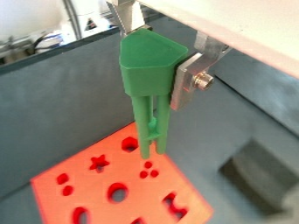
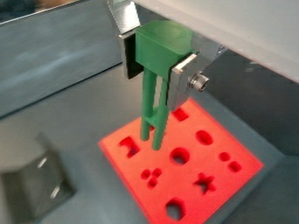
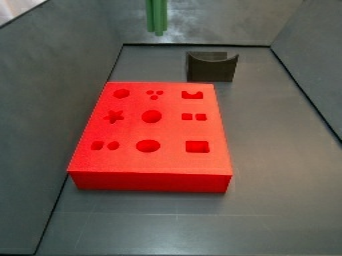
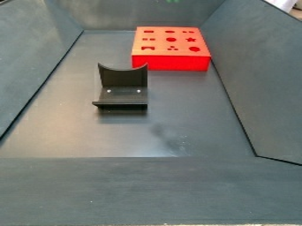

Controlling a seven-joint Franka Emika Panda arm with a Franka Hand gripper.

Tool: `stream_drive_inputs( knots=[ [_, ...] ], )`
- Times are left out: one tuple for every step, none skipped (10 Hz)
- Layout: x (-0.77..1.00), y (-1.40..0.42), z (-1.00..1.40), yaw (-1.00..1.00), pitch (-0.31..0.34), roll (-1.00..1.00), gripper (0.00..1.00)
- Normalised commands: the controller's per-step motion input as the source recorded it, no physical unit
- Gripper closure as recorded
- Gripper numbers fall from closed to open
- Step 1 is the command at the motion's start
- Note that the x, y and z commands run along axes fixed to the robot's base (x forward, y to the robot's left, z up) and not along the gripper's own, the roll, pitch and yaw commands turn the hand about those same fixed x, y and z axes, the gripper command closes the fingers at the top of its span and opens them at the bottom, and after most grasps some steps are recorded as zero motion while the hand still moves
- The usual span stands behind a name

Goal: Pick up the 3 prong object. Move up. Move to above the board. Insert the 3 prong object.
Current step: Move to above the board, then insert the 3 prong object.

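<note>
- Dark grey walled tabletop (image 4: 177,124) carries two items: the red board (image 3: 174,160) and a dark grey U-notched block (image 4: 119,86), well apart from each other.
- End effector (image 1: 160,54) is raised high above the board. In both wrist views its silver finger plates (image 2: 184,65) are clamped on the wide head of the green 3 prong object (image 1: 149,96), one on each side.
- 3 prong object hangs upright, prongs pointing down and clear of the board; nothing touches it below the head. In a side view only its lower end (image 3: 156,15) shows, at the upper frame edge, above the board's far side.
- Board cutouts visible in a side view: circles, a star, squares, and a cluster of three small dots (image 3: 155,94) in the far row. Judged to be the target socket for the prongs.
- Progress, judged: pick-up done, lift done. Transfer above the board looks largely done, but the wrist views do not let me confirm the prongs are over the three dots.
- Left to do: fine lateral alignment over the three dots, rotation match of prongs to holes, straight descent, release.
- Risk: a prong landing on the board face beside a hole and tilting the piece in the grip.
</note>
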Motion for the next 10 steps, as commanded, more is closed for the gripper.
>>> stream_drive_inputs(
  knots=[
    [0.35, -0.89, 0.20, -0.65, 0.239, 0.04, 1.00],
    [0.25, -0.51, 0.11, -0.35, 0.206, 0.05, 1.00],
    [0.20, -0.36, 0.08, -0.25, 0.182, 0.04, 1.00],
    [0.11, -0.18, 0.05, -0.12, 0.129, 0.02, 1.00],
    [0.00, 0.04, 0.00, 0.01, 0.000, 0.00, 1.00],
    [-0.02, 0.62, -0.24, 0.06, -0.026, 0.01, 1.00],
    [0.00, 0.68, -0.47, 0.08, -0.121, 0.00, 1.00],
    [0.00, 0.77, -0.52, 0.11, -0.141, 0.00, 1.00],
    [0.00, 0.66, -0.56, 0.13, -0.156, 0.01, 1.00],
    [0.00, 0.34, -0.62, 0.17, -0.219, 0.05, 1.00]
  ],
)
